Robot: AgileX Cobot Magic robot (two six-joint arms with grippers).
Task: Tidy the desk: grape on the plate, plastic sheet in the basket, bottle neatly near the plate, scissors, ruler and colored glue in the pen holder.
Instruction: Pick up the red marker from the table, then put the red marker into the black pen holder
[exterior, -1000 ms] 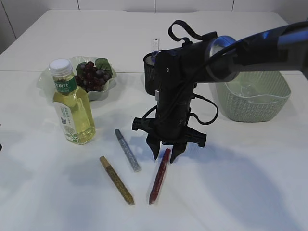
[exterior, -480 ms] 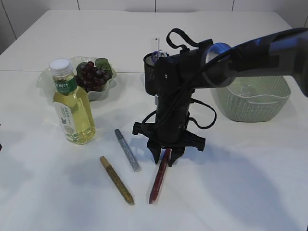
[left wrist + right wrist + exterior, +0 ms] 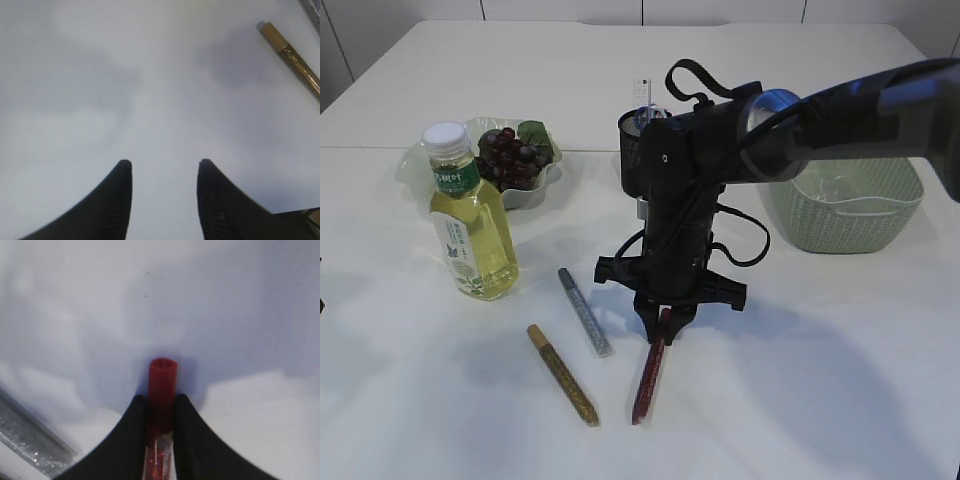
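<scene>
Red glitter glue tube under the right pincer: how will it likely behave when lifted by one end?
The slim red glitter glue tube looks rigid, so it should lift without sagging. The right pincer grips it near the cap end, so the long free end may droop or swing. Its round plastic body could slip or roll if released.

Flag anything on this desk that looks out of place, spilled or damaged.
Nothing looks spilled or damaged. Three glue pens are loose on the table rather than in the pen holder: the gold pen, the silver pen and the red pen, whose cap end sits between the right gripper fingers. The bottle stands upright.
</scene>
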